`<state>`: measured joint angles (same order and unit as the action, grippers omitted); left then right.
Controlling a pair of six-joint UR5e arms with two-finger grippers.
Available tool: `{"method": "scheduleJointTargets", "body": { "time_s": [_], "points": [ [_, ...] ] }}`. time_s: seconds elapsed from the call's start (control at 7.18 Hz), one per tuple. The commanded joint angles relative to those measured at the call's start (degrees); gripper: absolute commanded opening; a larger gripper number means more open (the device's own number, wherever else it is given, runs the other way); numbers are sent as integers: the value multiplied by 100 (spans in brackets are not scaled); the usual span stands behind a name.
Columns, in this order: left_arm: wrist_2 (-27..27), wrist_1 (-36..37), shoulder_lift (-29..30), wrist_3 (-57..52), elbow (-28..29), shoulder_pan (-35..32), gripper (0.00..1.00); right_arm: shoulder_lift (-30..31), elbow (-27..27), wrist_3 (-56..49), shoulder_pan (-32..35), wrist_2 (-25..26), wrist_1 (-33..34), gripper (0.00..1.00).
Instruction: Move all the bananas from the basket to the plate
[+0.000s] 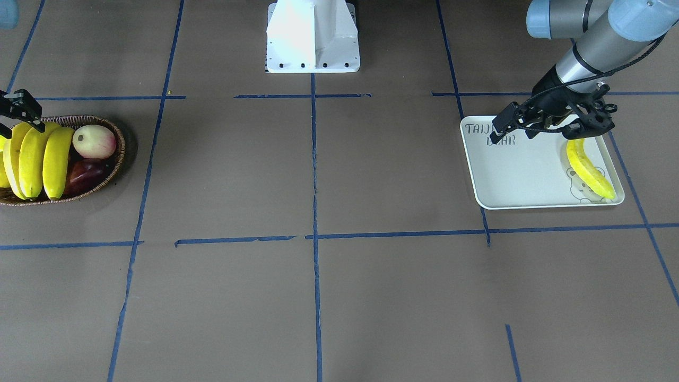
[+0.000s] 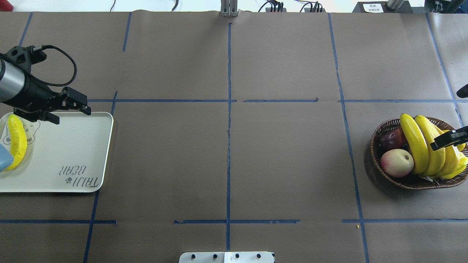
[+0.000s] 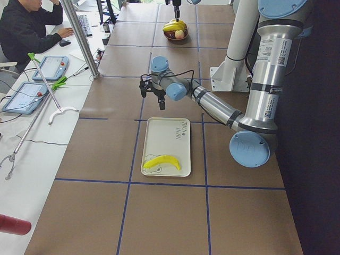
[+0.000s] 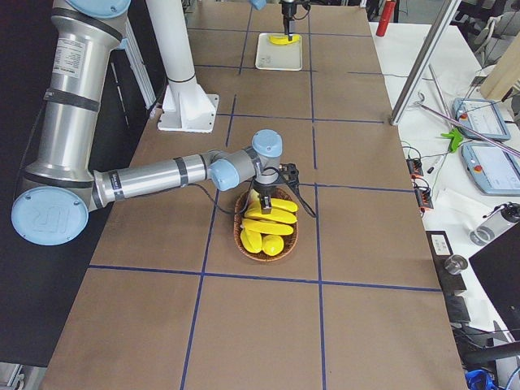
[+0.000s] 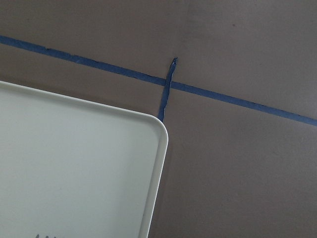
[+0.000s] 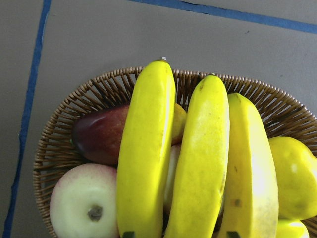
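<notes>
One yellow banana (image 1: 590,170) lies on the white plate (image 1: 520,172) over its bear drawing. Above the plate's far edge my left gripper (image 1: 541,126) hangs open with nothing in it; its wrist view holds only the plate corner (image 5: 148,148) and table. At the other end, three bananas (image 2: 420,146) lie side by side in the brown wicker basket (image 2: 380,171). Just above them my right gripper (image 1: 18,116) is open, and its fingertips (image 6: 129,234) show at the wrist view's bottom edge, either side of the middle banana (image 6: 198,163).
The basket also holds a pale apple (image 2: 396,163), a dark red mango (image 2: 390,138) and a plump yellow fruit (image 6: 292,173). The white robot base (image 1: 313,42) stands between plate and basket. A person (image 3: 26,29) sits at a side desk beyond the table.
</notes>
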<state>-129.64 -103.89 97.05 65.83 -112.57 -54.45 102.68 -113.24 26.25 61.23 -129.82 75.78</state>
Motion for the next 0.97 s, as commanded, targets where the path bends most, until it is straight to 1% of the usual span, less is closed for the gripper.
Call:
{"method": "scheduleJointTargets", "body": {
  "time_s": [0.0, 0.84],
  "points": [
    [0, 0, 24, 0, 7, 14, 100, -2, 56, 3, -102, 9, 7, 59],
    [0, 0, 33, 0, 24, 23, 100, -20, 241, -23, -173, 45, 7, 57]
  ]
}}
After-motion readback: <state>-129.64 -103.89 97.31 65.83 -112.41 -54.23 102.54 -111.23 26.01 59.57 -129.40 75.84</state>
